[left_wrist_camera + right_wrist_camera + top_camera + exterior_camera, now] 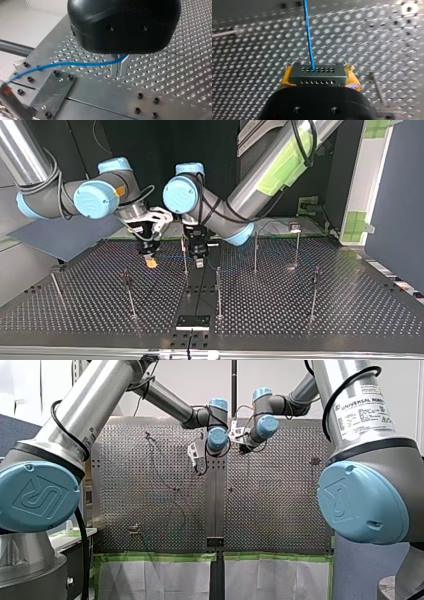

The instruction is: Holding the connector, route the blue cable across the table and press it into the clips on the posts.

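**Right has the connector, left is closed on the cable, both mid-table**

Right gripper [318,75]: the yellow pads [284,78] are clamped on the two ends of the dark grey rectangular connector block [317,72], which has two rows of small holes. The pads touch it with no gap. The thin blue cable [308,35] leaves the connector's face and runs straight ahead of the gripper, over the perforated metal table [249,62].

Left gripper [120,67]: black body, with the metal fingers [115,70] drawn together to a thin slit. The cable comes out at the fingers' root, just under the body. From there it sweeps sideways in a shallow arc above the table toward its edge, passing near a flat grey bolted plate [53,92].

Top view: the right gripper [151,264] is at the view's left of the left gripper [199,260]. They are near each other but apart, both low over the table's middle. The cable shows as a faint blue line between them. One of the thin upright metal posts [185,255] stands between the two grippers, with the cable passing at it. I cannot tell whether the cable sits in that post's clip. The other posts stand spread across the table, well apart.
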### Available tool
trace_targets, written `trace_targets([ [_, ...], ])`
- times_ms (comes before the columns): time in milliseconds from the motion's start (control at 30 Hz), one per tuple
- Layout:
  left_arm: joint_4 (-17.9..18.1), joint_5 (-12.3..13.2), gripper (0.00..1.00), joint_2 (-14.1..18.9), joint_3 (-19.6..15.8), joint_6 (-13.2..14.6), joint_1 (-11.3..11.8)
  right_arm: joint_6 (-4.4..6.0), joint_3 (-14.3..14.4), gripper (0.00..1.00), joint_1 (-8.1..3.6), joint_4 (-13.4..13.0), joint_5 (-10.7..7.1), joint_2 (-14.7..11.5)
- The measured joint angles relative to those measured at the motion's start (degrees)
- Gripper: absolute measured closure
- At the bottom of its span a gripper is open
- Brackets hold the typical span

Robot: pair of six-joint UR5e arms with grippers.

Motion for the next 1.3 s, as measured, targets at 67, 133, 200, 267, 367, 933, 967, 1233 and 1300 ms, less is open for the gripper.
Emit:
trace_targets([
  [67, 1.1, 0.2, 1.0, 0.0, -1.1, -0.2, -0.1, -0.19, 0.9, 1.0, 0.0, -0.1, 0.06, 0.0],
  [133, 2.1, 0.4, 1.0, 0.0, -2.2, -0.2, -0.2, -0.33, 1.8, 1.0, -0.01, -0.4, 0.11, 0.0],
  [200, 3.1, 0.5, 1.0, 0.0, -3.1, -0.2, -0.3, -0.36, 2.7, 1.0, -0.02, -0.9, 0.13, 0.0],
  [267, 4.2, 0.6, 1.0, 0.0, -4.2, -0.1, -0.4, -0.36, 3.6, 1.0, -0.04, -1.5, 0.13, 0.0],
  [367, 5.7, 0.8, 1.0, 0.0, -5.7, 0.0, -0.6, -0.21, 5.1, 1.0, -0.08, -2.6, 0.14, 0.0],
  [933, 12.5, 2.6, 1.0, -0.1, -14.6, 1.1, -1.0, 1.49, 13.6, 1.0, -0.69, -8.7, 0.61, 0.0],
  [967, 12.9, 2.6, 1.0, -0.1, -15.1, 1.1, -0.9, 1.78, 14.1, 1.0, -0.82, -9.2, 0.61, 0.0],
  [1233, 14.2, 3.7, 1.0, -0.1, -19.6, 2.2, -1.0, 2.27, 15.8, 1.0, -0.98, -12.2, 0.04, 0.0],
  [1300, 14.4, 4.2, 1.0, -0.1, -20.4, 2.5, -1.0, 2.01, 16.1, 1.0, -1.16, -12.3, -0.19, 0.0],
])
